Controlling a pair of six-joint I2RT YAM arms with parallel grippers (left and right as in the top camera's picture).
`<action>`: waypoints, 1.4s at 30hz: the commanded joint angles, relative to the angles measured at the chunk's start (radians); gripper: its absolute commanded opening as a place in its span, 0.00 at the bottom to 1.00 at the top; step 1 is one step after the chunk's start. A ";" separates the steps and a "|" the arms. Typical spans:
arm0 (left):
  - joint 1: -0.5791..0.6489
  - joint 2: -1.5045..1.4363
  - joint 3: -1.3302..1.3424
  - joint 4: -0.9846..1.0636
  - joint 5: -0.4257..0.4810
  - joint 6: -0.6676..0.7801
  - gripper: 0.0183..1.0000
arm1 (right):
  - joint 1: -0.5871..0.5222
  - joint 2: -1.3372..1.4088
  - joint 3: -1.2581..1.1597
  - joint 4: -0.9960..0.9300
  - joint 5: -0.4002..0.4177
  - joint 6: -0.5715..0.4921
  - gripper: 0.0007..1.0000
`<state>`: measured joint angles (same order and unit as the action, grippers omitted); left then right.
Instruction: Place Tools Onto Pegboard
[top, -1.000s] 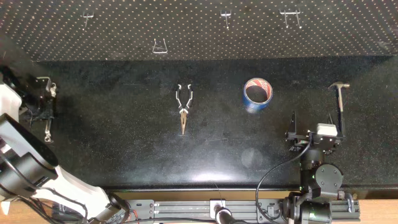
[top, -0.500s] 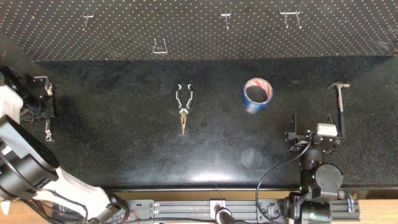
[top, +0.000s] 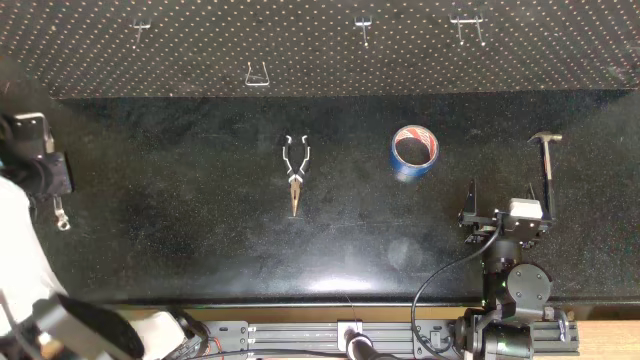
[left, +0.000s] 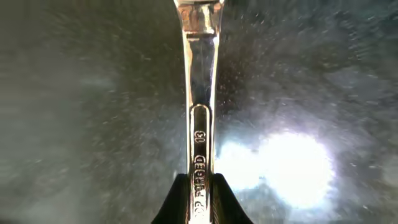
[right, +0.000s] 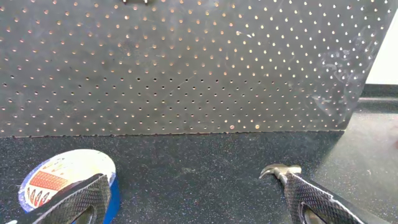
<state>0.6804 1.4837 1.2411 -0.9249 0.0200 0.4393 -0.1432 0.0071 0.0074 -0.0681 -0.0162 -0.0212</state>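
Left gripper (top: 45, 175) at table's (top: 200, 240) far left. Jaws clamped narrow on wrench (left: 200, 93) shank, and wrench sticks out past fingers over table. Right gripper (top: 500, 200) low at right, jaws wide, holding nothing, facing pegboard (top: 320, 50). Pliers (top: 295, 170) lie mid-table. Tape (top: 414, 151) right of pliers. Hammer (top: 546, 165) far right, head toward pegboard, handle just beside right gripper. Wire hooks (top: 257, 75) on pegboard.
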 joint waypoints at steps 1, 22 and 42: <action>-0.124 -0.214 -0.139 0.036 0.013 -0.018 0.01 | -0.005 -0.006 -0.003 -0.005 0.008 -0.010 0.92; -0.497 -0.617 -0.467 0.475 -0.132 -0.462 0.01 | -0.005 -0.006 -0.003 -0.005 0.008 -0.010 0.92; -0.584 -0.481 -0.527 0.707 -0.114 -0.465 0.01 | -0.005 -0.006 -0.003 -0.005 0.008 -0.010 0.92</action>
<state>0.0982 1.0023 0.7063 -0.2527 -0.0967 -0.0139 -0.1432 0.0074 0.0074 -0.0681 -0.0162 -0.0212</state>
